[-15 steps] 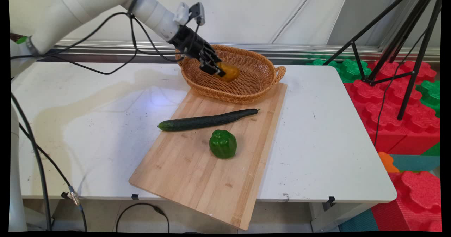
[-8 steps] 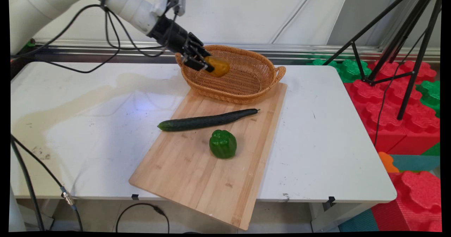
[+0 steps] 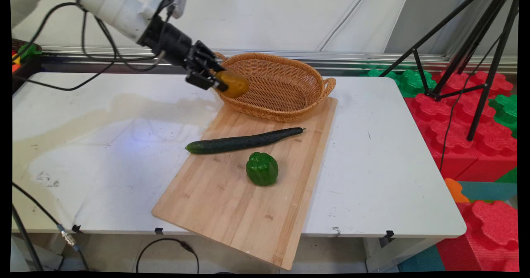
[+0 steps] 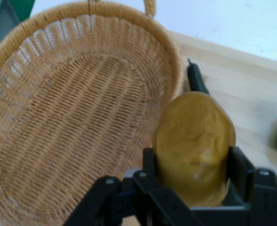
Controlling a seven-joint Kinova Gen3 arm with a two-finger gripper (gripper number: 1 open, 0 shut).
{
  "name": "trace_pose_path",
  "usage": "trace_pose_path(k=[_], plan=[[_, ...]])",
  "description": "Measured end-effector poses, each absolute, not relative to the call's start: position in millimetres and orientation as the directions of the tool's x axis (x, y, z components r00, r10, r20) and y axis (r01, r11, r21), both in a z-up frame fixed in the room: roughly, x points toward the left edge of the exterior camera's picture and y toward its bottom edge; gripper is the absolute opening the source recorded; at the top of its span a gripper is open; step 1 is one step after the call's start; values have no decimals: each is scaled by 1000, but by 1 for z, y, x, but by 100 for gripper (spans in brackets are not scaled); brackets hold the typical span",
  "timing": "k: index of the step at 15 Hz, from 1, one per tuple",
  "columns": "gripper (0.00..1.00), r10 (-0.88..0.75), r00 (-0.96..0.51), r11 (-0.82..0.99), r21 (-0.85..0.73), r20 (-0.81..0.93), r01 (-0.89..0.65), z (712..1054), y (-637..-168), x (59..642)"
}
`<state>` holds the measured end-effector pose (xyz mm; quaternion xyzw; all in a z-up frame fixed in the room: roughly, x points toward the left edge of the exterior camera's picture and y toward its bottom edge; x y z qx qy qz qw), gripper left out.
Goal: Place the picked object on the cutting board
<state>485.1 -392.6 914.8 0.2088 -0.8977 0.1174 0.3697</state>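
Note:
My gripper [image 3: 219, 83] is shut on a yellow-brown potato [image 3: 233, 84], held in the air over the left rim of the wicker basket [image 3: 285, 100]. In the hand view the potato [image 4: 194, 141] sits between the two black fingers [image 4: 150, 165], with the basket [image 4: 58, 122] spread out to the left and showing nothing inside. A long dark cucumber [image 3: 242, 140] and a green bell pepper [image 3: 261, 169] lie on the wooden cutting board [image 3: 232, 212] below the basket.
The board juts over the white table's [image 3: 385, 178] near edge. Black cables [image 3: 103, 58] hang from the arm at the upper left. A black tripod [image 3: 476, 63] and red and green foam blocks [image 3: 463, 125] stand off the table to the right.
The gripper has carried the potato up and leftward, from inside the basket to over its left rim. Cucumber, pepper and board have stayed put.

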Motion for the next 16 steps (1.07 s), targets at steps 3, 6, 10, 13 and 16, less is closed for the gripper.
trace_pose_path(k=[3,6,10,13,16], plan=[[0,-289,-648,890,-53,705,-454,918,-372,492],[0,-279,-672,902,-53,686,-428,919,-350,499],[0,-254,-712,925,-51,654,-377,915,-320,503],[0,-232,-740,940,-50,631,-337,906,-298,502],[0,-214,-759,950,-52,615,-309,895,-283,496]])
